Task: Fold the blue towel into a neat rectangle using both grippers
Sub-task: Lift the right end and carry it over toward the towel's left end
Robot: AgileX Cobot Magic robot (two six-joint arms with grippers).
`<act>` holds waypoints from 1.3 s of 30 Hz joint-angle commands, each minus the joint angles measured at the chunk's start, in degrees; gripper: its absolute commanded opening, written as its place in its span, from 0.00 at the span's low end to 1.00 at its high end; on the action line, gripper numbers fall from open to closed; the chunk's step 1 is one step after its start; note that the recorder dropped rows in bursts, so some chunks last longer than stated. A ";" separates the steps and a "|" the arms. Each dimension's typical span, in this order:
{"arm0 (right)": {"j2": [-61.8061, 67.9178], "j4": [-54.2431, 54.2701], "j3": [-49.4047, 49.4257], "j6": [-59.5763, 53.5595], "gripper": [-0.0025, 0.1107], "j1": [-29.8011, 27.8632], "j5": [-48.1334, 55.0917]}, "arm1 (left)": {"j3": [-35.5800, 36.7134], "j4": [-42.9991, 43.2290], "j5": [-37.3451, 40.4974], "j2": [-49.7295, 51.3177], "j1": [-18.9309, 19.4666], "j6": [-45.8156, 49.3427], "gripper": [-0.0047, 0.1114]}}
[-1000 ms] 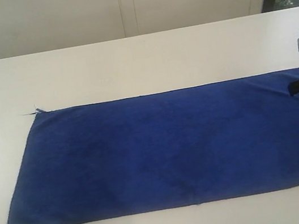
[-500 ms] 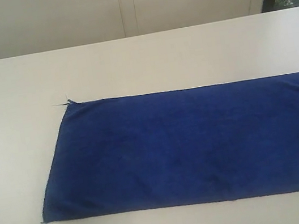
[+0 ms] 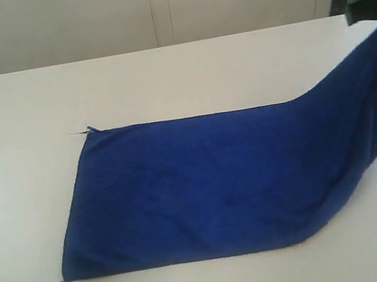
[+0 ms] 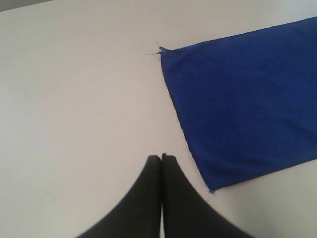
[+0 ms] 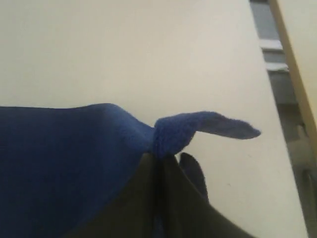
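Exterior view. The blue towel (image 3: 203,182) lies lengthwise on the white table (image 3: 164,80). Its left part rests flat, with loose threads (image 3: 84,130) at the far left corner. Its right end rises off the table toward the upper right edge of the picture, and the cloth sags in soft folds beneath the raised corner. A dark shape meets that corner at the frame's edge; it is too cut off to identify. Neither arm is otherwise visible.

Left wrist view. The left tool (image 4: 161,156) hangs above bare table (image 4: 74,99) with its two jaws pressed together and nothing between them. One short end of the blue towel (image 4: 247,104) lies flat near it without touching it. The loose threads (image 4: 156,50) mark the towel corner farther from the tool.

Right wrist view. The right tool (image 5: 159,158) is clenched on a corner of the blue towel (image 5: 59,163). The cloth bunches at the jaw tips, and a small flap projects beyond them. The remaining cloth slopes down from the grip and lies flat on the table (image 5: 148,49).
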 commanded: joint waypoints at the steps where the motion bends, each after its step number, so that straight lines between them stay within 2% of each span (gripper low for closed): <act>1: -1.15 1.27 -3.22 1.36 0.02 11.44 1.72 | 0.38 -0.57 0.30 -0.28 -0.04 -0.40 0.04; 8: 8.68 3.70 -11.77 1.48 0.02 29.01 0.90 | 0.38 -0.57 0.30 -0.28 -0.04 -0.40 0.04; 15: 32.83 9.32 -23.40 1.13 0.02 41.57 -5.75 | 0.38 -0.57 0.30 -0.28 -0.04 -0.40 0.04; 21: 45.68 11.18 -33.91 0.92 0.02 45.23 -6.44 | 0.38 -0.57 0.30 -0.28 -0.04 -0.40 0.04; 26: 48.98 12.59 -37.99 0.92 0.02 45.61 -6.01 | 0.38 -0.57 0.30 -0.28 -0.04 -0.40 0.04; 30: 47.88 12.03 -40.20 0.45 0.02 45.61 -0.84 | 0.38 -0.57 0.30 -0.28 -0.04 -0.40 0.04; 33: 45.10 7.80 -41.51 0.16 0.02 45.61 4.91 | 0.38 -0.57 0.30 -0.28 -0.04 -0.40 0.04; 39: 35.70 5.29 -41.51 -0.23 0.02 45.75 6.77 | 0.38 -0.57 0.30 -0.28 -0.04 -0.40 0.04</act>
